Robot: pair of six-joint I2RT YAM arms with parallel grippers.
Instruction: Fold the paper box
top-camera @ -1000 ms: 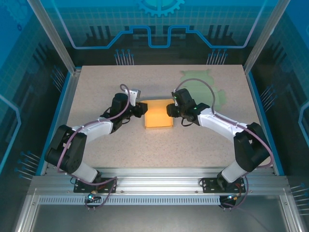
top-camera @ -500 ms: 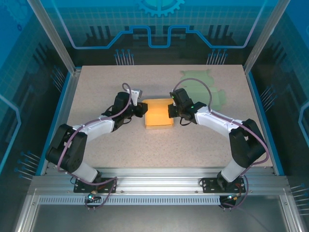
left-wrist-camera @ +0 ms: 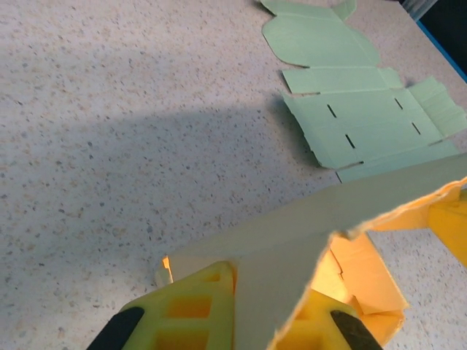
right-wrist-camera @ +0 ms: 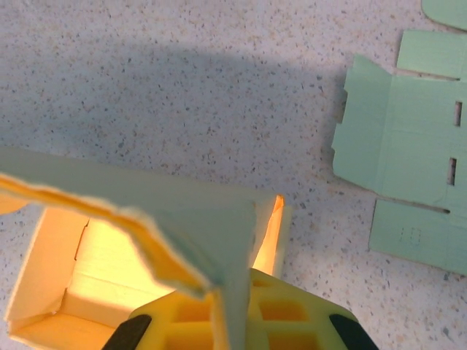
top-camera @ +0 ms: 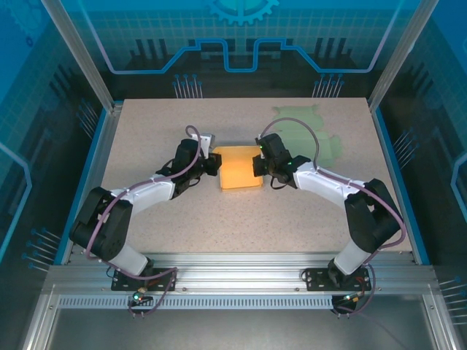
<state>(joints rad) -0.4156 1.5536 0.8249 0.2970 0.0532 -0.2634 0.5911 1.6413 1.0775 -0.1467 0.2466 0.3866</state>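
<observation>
**Colleague:** Where is the paper box [top-camera: 239, 168] at the moment?

**Me:** Mid-table between my two arms, open side up. My left gripper [top-camera: 214, 163] is at its left wall and my right gripper [top-camera: 258, 165] is at its right wall, facing each other across it.

**Colleague:** Do you actually have hold of it?

**Me:** Yes, on both sides. In my left wrist view the yellow fingers [left-wrist-camera: 191, 310] are pinched together on a grey-backed flap [left-wrist-camera: 292, 240] rising from the box edge. My right wrist view shows the same: fingers [right-wrist-camera: 281, 313] clamped on a side panel [right-wrist-camera: 211, 240], with the lit orange interior [right-wrist-camera: 87, 270] just beside it.

**Colleague:** So how do you make this fold a good one?

**Me:** I judge that both side flaps need turning over along their creases. I'd rotate both wrists together at an even pace and pivot about the score line rather than tugging outward. That way the thin card neither tears nor drags the box across the table [top-camera: 182, 219]. The pinch should stay shallow so the crease is free to bend.

**Colleague:** Anything to steer clear of?

**Me:** The flat green blank [top-camera: 310, 135] lies close by, just behind and to the right of the box, and my right arm should stay off it.
</observation>
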